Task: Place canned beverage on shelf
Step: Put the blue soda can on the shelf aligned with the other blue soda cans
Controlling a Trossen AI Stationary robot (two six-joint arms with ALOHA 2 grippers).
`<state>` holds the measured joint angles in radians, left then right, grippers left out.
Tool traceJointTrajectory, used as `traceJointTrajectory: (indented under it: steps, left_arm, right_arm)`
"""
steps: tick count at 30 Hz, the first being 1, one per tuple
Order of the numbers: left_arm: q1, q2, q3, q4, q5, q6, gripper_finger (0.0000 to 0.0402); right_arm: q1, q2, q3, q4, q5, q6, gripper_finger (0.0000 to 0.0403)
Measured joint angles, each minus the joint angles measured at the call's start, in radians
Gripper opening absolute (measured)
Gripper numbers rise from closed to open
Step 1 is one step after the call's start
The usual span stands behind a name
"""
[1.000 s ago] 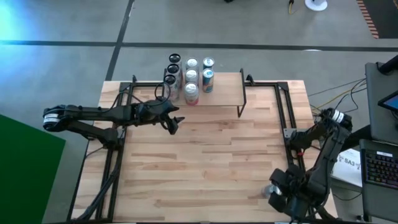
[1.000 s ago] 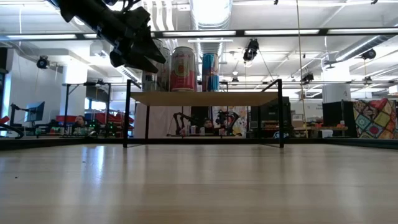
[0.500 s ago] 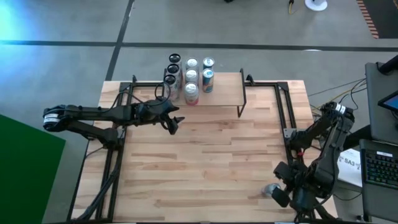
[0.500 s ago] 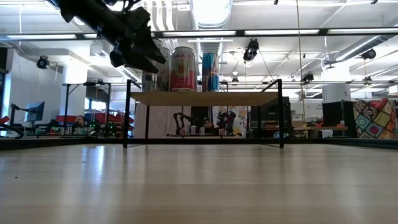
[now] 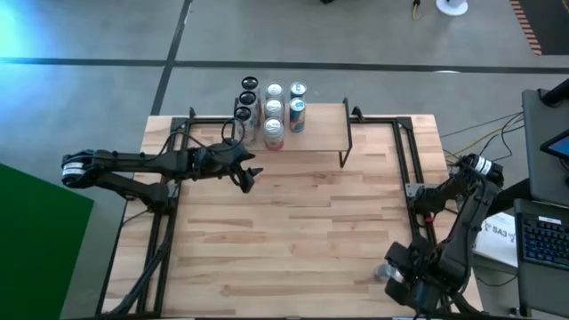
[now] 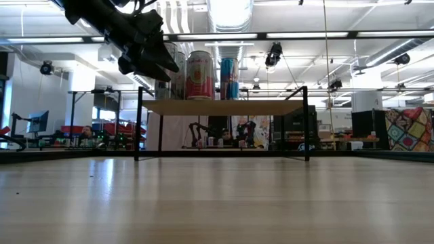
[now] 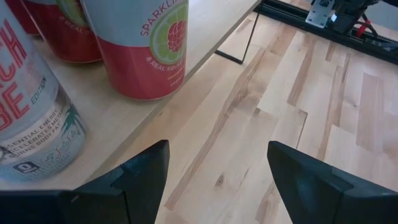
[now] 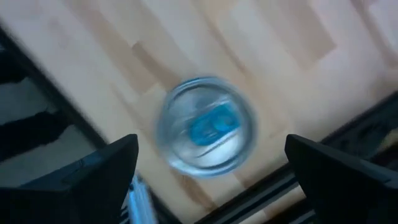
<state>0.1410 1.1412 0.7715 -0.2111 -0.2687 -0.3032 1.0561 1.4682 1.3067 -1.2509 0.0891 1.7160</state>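
Observation:
A canned beverage with a silver top and blue tab stands upright on the table near its near right corner. My right gripper hangs open straight above it, pointing down, one finger on either side and clear of it. The shelf stands at the table's far edge on black wire legs, with several cans on its left half. My left gripper hovers open just in front of the shelf's left end, with nothing between its fingers.
Some of the cans stand at the shelf's far left corner. Black rails run along the table's left and right sides. The shelf's right half and the table's middle are bare wood. A laptop sits off the right edge.
My right gripper has shifted a little toward the table's right edge, baring the can, and come back over it. The can has stayed where it was.

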Motion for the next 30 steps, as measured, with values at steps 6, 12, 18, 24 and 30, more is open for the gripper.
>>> traceJointTrajectory:
  steps: [6,12,18,24,30]
  left_arm:
    - [0.0,0.0,0.0,0.0,0.0,0.002,0.0258]
    - [0.0,0.0,0.0,0.0,0.0,0.002,0.0259]
    - [0.0,0.0,0.0,0.0,0.008,0.002,0.0258]
    - [0.0,0.0,0.0,0.0,0.01,0.002,0.0258]
    - [0.0,0.0,0.0,0.001,0.01,0.002,0.0258]
  right_arm:
    - [-0.003,0.001,-0.011,-0.019,0.039,0.041,0.0395]
    - [-0.006,0.001,-0.035,-0.005,0.041,0.05,0.037]
    - [-0.005,0.0,-0.086,0.103,0.036,0.063,0.0331]
    - [-0.007,-0.002,-0.098,0.106,0.036,0.084,0.0323]
    - [-0.01,-0.022,-0.099,0.1,0.04,0.072,0.0258]
